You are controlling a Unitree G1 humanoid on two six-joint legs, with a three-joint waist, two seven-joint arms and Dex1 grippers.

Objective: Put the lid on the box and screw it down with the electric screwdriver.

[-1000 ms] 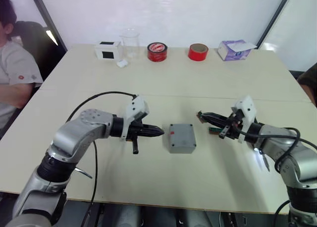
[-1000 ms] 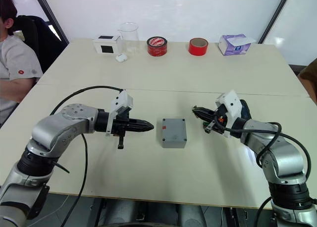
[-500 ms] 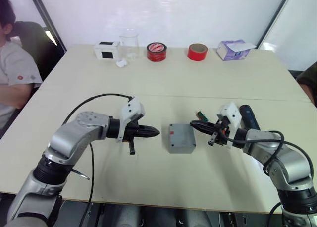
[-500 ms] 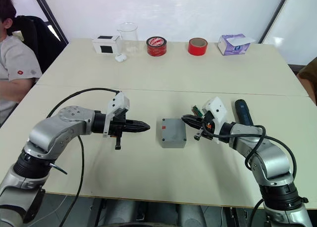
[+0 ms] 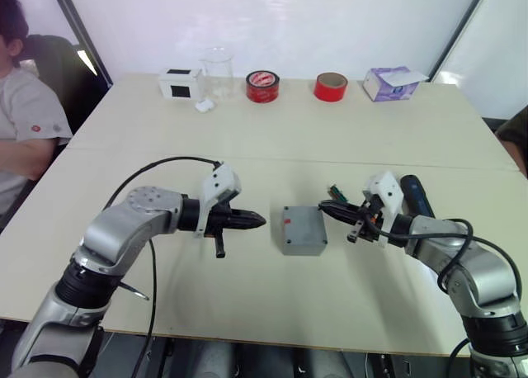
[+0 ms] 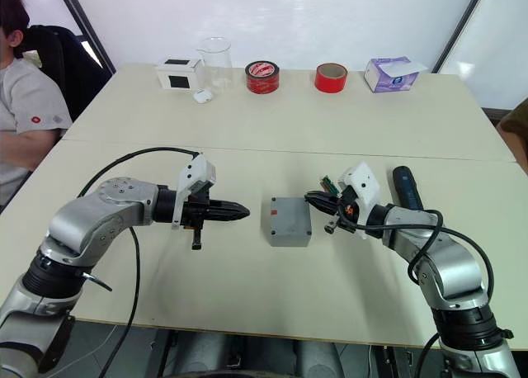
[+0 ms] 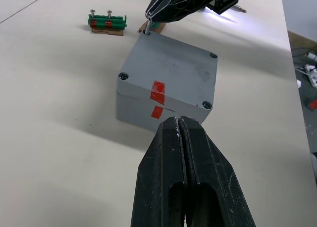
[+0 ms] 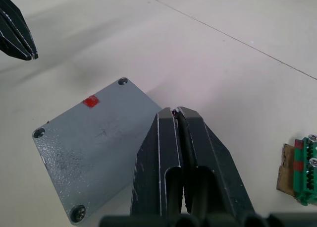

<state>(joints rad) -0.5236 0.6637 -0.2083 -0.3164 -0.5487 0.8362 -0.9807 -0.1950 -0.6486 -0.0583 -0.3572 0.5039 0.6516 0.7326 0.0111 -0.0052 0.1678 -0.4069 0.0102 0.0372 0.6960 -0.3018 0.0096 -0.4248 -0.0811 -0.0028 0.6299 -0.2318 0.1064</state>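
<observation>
Right gripper (image 6: 310, 199) pinched on one small screw at the far right corner of the lid (image 7: 171, 74), which sits on the one box (image 7: 140, 109) mid-table; left gripper (image 6: 245, 212) closed empty, level, just beside it.

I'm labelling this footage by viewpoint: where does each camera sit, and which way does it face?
Head eyes: high, looking forward and down at the table; both arms show.
Left wrist: looks along the shut left gripper at the grey lidded box.
Right wrist: looks down along the shut right gripper at the same box.
Shared: the box, in all.
</observation>
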